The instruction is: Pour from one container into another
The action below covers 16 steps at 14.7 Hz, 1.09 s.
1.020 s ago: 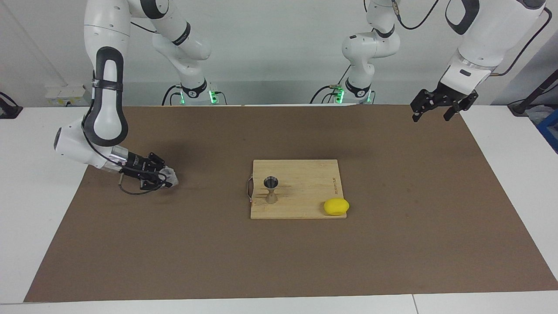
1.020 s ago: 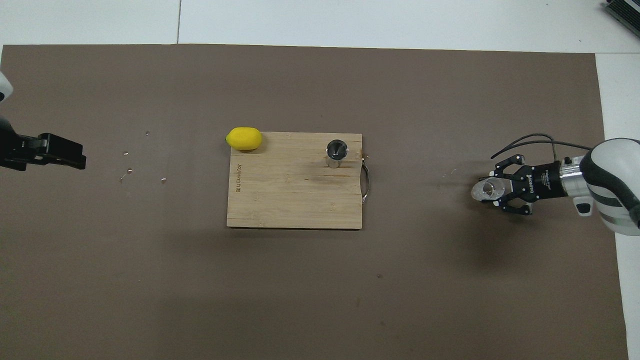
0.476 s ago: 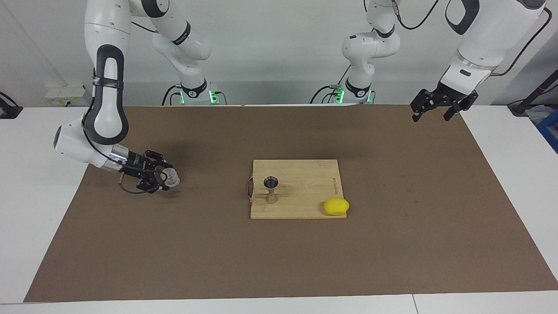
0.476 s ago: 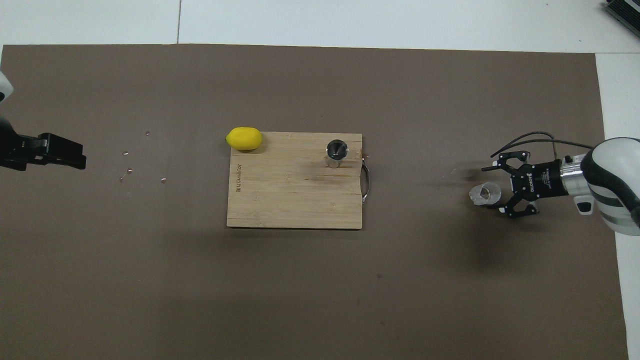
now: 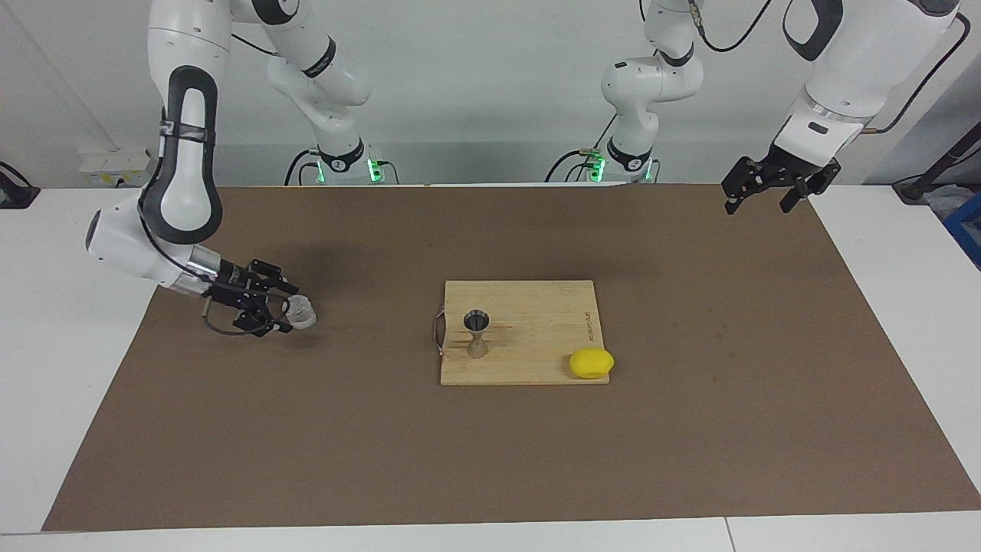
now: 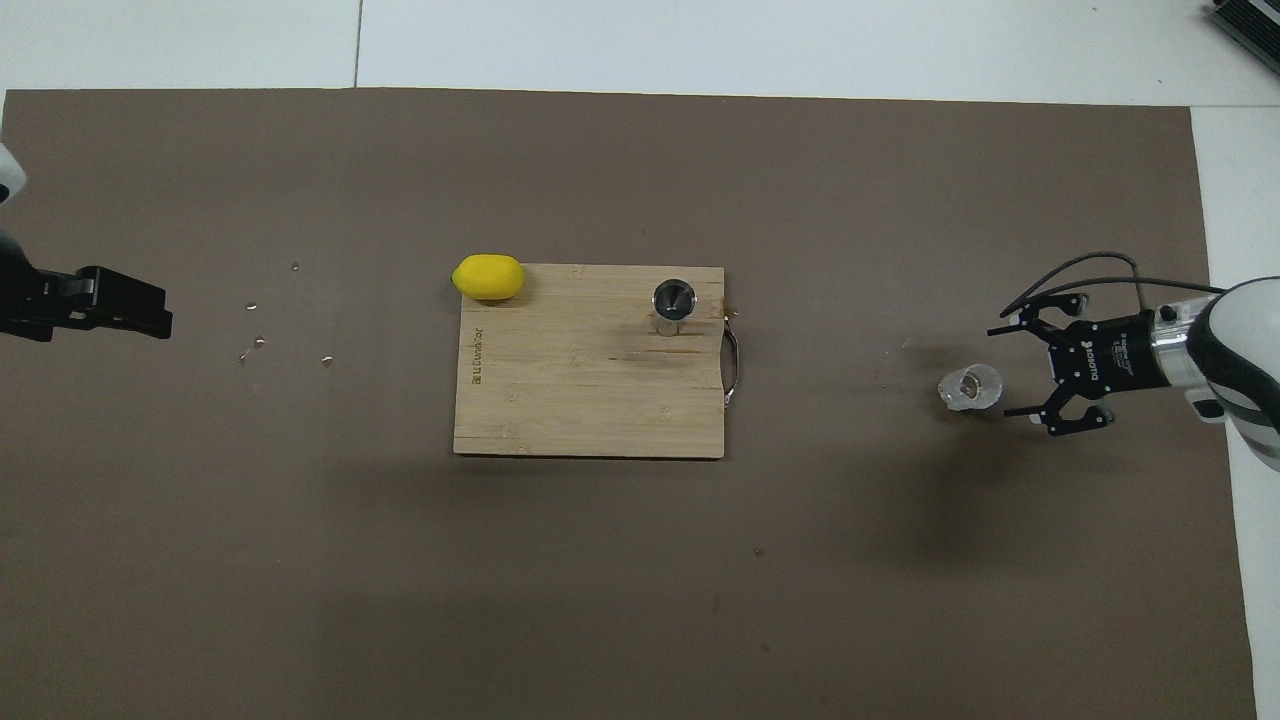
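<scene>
The small clear cup (image 5: pixel 301 313) (image 6: pixel 971 387) stands upright on the brown mat toward the right arm's end of the table. My right gripper (image 5: pixel 289 310) (image 6: pixel 1001 371) is low beside it and open. Its fingertips reach just to the cup's side, and nothing is held. The shiny steel jigger (image 5: pixel 477 334) (image 6: pixel 672 304) stands upright on the wooden board (image 5: pixel 536 330) (image 6: pixel 580 390), near the board's handle end. My left gripper (image 5: pixel 757 204) (image 6: pixel 150 312) waits in the air, open and empty, over the mat's edge at the left arm's end.
A yellow lemon (image 5: pixel 591 363) (image 6: pixel 488 277) rests at the board's corner farthest from the robots, toward the left arm's end. A few small drops of liquid lie on the mat near the left gripper. White table (image 5: pixel 69 368) borders the mat.
The right gripper opened and let go of the clear cup, which now stands on the mat. The gripper then drew back a little toward its own end. The left arm stayed still.
</scene>
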{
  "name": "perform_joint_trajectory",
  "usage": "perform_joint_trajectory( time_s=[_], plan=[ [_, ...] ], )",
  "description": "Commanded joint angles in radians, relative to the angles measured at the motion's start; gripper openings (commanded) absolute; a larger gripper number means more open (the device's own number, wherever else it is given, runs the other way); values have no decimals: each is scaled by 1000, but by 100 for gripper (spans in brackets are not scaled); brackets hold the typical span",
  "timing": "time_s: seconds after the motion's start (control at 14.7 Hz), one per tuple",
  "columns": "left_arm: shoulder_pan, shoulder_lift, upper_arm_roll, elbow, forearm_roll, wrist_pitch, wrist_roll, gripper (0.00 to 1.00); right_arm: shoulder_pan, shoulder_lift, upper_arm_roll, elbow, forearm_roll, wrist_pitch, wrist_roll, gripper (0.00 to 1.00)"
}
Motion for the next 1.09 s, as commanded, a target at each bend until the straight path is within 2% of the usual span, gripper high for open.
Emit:
perform_joint_trajectory(
  time_s=[0.0,0.14,0.34,0.54,0.68,1.02],
  plan=[
    [12,-19,-6,-20,7,3,12,100,34,-74,6,-23,-85,-6,-55,100],
    [10,-19,-6,-20,7,3,12,100,83,-89,6,-14,-160,-6,-170,100],
    [10,-19,-6,-20,7,3,12,100,174,-89,9,0,-360,-5,-333,100],
    [10,-19,-6,-20,7,3,12,100,287,-108,11,-1,-543,-5,-390,100],
    [10,-19,-6,-20,7,3,12,100,333,-129,11,5,-574,-3,-436,100],
    [10,-19,-6,-20,7,3,12,100,360,-160,11,158,-614,-80,-497,100]
  ],
)
